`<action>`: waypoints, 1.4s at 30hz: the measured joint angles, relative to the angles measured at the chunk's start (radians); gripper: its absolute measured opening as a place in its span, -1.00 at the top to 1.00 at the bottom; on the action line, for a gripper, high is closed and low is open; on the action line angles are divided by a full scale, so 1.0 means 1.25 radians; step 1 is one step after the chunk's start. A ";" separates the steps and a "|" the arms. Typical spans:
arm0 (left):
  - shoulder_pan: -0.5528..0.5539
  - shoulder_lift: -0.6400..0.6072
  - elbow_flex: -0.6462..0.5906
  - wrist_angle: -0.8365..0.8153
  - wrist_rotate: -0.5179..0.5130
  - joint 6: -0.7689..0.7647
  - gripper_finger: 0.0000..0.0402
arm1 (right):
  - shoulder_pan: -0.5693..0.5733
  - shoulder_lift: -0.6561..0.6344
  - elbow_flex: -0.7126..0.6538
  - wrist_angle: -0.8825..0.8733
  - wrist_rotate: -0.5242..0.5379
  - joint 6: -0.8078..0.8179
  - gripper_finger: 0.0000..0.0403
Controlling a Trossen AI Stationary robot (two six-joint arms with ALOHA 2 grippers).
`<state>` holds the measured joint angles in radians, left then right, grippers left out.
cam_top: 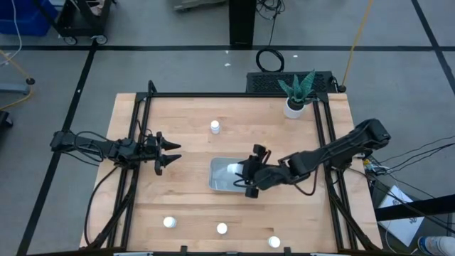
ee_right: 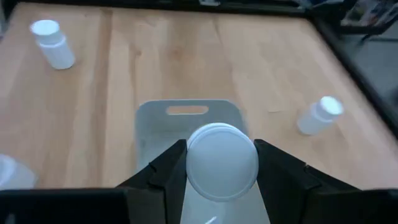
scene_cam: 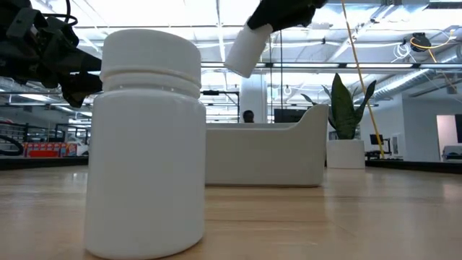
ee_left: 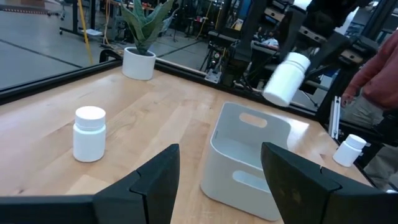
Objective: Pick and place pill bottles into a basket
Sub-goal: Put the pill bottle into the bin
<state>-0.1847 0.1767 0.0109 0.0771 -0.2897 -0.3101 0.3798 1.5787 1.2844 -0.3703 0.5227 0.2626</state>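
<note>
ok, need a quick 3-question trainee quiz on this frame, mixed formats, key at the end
1. True or false: the right gripper holds a pill bottle above the basket.
2. How many pill bottles stand on the table outside the basket? A) two B) four C) five
3. Fill in: the left gripper is ____ and holds nothing.

Key: 1 true. 2 B: one near the far edge, three along the near edge. 3 open.
</note>
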 joint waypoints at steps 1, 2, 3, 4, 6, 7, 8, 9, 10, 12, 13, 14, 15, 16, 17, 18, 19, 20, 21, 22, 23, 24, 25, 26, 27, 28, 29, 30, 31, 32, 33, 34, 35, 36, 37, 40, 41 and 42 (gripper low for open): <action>0.000 0.000 0.000 0.000 -0.001 0.002 -0.16 | 0.000 0.011 0.019 -0.030 -0.002 0.010 0.25; 0.000 0.000 0.000 0.000 -0.003 0.004 -0.16 | 0.000 0.026 0.044 -0.064 -0.003 0.019 0.25; 0.000 0.000 0.000 0.000 -0.003 0.007 -0.16 | 0.000 0.038 0.067 -0.101 -0.011 0.032 0.25; 0.000 0.000 0.000 0.000 -0.003 0.007 -0.16 | 0.000 0.052 0.092 -0.141 -0.023 0.046 0.25; 0.000 0.000 0.000 0.000 -0.005 0.007 -0.16 | -0.005 0.081 0.139 -0.214 -0.051 0.069 0.25; 0.000 0.000 0.000 -0.001 -0.005 0.007 -0.16 | -0.008 0.093 0.155 -0.239 -0.066 0.081 0.24; 0.000 0.000 0.000 -0.001 -0.005 0.006 -0.16 | -0.011 0.104 0.167 -0.258 -0.081 0.092 0.24; 0.000 0.000 0.000 -0.001 -0.005 0.002 -0.16 | -0.016 0.113 0.172 -0.271 -0.095 0.100 0.24; 0.000 0.000 0.000 -0.002 -0.005 0.001 -0.16 | -0.019 0.121 0.173 -0.274 -0.106 0.105 0.24; 0.000 0.000 0.000 -0.003 -0.006 0.001 -0.16 | -0.026 0.137 0.173 -0.286 -0.108 0.120 0.25; 0.000 0.000 0.000 -0.003 -0.005 0.001 -0.16 | -0.028 0.144 0.173 -0.297 -0.110 0.129 0.25; 0.000 0.000 0.000 -0.004 -0.005 0.001 -0.16 | -0.032 0.150 0.173 -0.304 -0.115 0.137 0.25; 0.000 0.000 0.000 -0.004 -0.005 0.000 -0.16 | -0.035 0.158 0.171 -0.299 -0.126 0.142 0.24; 0.000 0.000 0.000 -0.004 -0.005 0.000 -0.16 | -0.038 0.165 0.170 -0.292 -0.132 0.146 0.24; 0.000 0.000 0.000 -0.004 -0.005 -0.003 -0.16 | -0.041 0.174 0.170 -0.288 -0.140 0.146 0.24; 0.000 0.000 0.000 -0.005 -0.005 -0.006 -0.16 | -0.045 0.183 0.170 -0.285 -0.152 0.147 0.24; 0.000 0.000 0.000 -0.005 -0.005 -0.008 -0.16 | -0.048 0.192 0.170 -0.280 -0.163 0.147 0.24; 0.000 0.000 0.000 -0.005 -0.005 -0.011 -0.16 | -0.052 0.202 0.170 -0.275 -0.173 0.149 0.24; 0.000 0.000 0.000 -0.005 -0.005 -0.013 -0.16 | -0.054 0.210 0.170 -0.275 -0.180 0.152 0.24; 0.000 0.000 0.000 -0.005 -0.005 -0.015 -0.16 | -0.058 0.218 0.169 -0.278 -0.187 0.156 0.24; 0.000 0.000 0.000 -0.005 -0.005 -0.015 -0.16 | -0.060 0.226 0.168 -0.283 -0.190 0.161 0.24; 0.000 0.000 0.000 -0.005 -0.005 -0.015 -0.16 | -0.061 0.231 0.168 -0.287 -0.190 0.165 0.24; 0.000 0.000 0.000 -0.005 -0.005 -0.016 -0.16 | -0.062 0.237 0.168 -0.289 -0.189 0.169 0.24; 0.000 0.000 0.000 -0.005 -0.005 -0.017 -0.16 | -0.062 0.243 0.168 -0.288 -0.189 0.171 0.23; 0.000 0.000 0.000 -0.005 -0.005 -0.017 -0.16 | -0.063 0.249 0.168 -0.288 -0.189 0.173 0.23; 0.000 0.000 0.000 -0.005 -0.005 -0.017 -0.16 | -0.063 0.256 0.168 -0.288 -0.189 0.173 0.24; 0.000 0.000 0.000 -0.005 -0.005 -0.017 -0.16 | -0.064 0.263 0.168 -0.289 -0.190 0.177 0.24; 0.000 0.000 0.000 -0.005 -0.005 -0.017 -0.16 | -0.064 0.268 0.168 -0.292 -0.192 0.179 0.25; 0.000 0.000 0.000 -0.005 -0.005 -0.017 -0.16 | -0.067 0.273 0.168 -0.296 -0.195 0.183 0.25; 0.000 0.000 0.000 -0.005 -0.005 -0.017 -0.16 | -0.068 0.277 0.168 -0.300 -0.199 0.184 0.25; 0.000 0.000 0.000 -0.005 -0.005 -0.017 -0.16 | -0.070 0.280 0.168 -0.300 -0.199 0.184 0.24; 0.000 0.000 0.000 -0.005 -0.004 -0.017 -0.16 | -0.071 0.282 0.168 -0.300 -0.200 0.184 0.23; 0.000 0.000 0.000 -0.005 -0.004 -0.018 -0.16 | -0.072 0.282 0.168 -0.299 -0.207 0.184 0.22; 0.000 0.000 0.000 -0.005 -0.004 -0.020 -0.16 | -0.073 0.282 0.168 -0.298 -0.212 0.185 0.22; 0.000 0.000 0.000 -0.005 -0.004 -0.020 -0.16 | -0.074 0.282 0.168 -0.296 -0.219 0.190 0.22; 0.000 0.000 0.000 -0.005 -0.005 -0.020 -0.16 | -0.073 0.281 0.168 -0.296 -0.231 0.193 0.24; 0.000 0.000 0.000 -0.005 -0.004 -0.020 -0.16 | -0.073 0.281 0.165 -0.294 -0.234 0.197 0.24; 0.000 0.000 0.000 -0.005 -0.005 -0.020 -0.16 | -0.073 0.281 0.159 -0.287 -0.242 0.202 0.24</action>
<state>-0.1848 0.1764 0.0109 0.0708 -0.2954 -0.3351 0.2886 1.9297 1.4833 -0.7287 0.2202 0.5152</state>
